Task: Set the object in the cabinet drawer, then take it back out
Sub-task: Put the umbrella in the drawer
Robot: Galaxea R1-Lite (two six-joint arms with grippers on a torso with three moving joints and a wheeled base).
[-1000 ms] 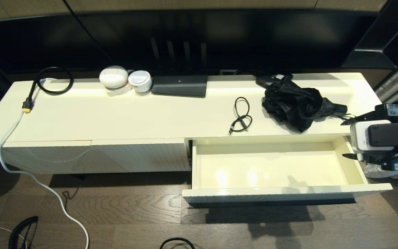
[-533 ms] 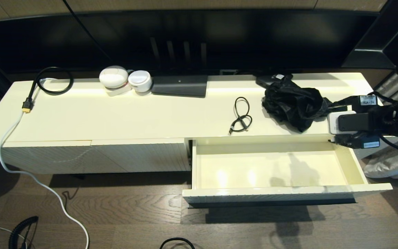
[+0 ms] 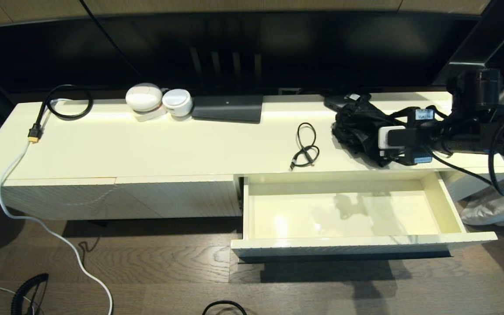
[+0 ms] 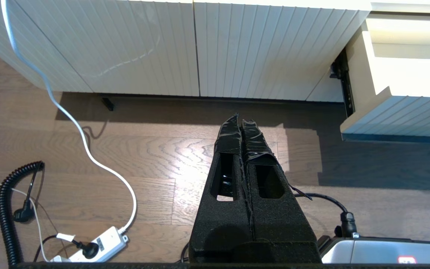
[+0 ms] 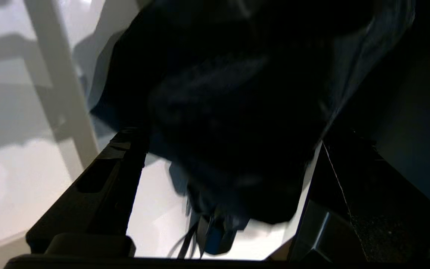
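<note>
Straddling the black folded umbrella with spread fingers, the right gripper grips nothing; the umbrella's length runs along the cabinet top, and the gripper's white label is readable.

Left end effector (closed) over floor

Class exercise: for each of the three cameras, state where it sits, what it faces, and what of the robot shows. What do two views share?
Head: above, facing the cabinet; right arm over the umbrella.
Left wrist: low, facing floor; shut left gripper.
Right wrist: open right gripper around the umbrella.
Shared: head and left wrist both show the open drawer.
</note>
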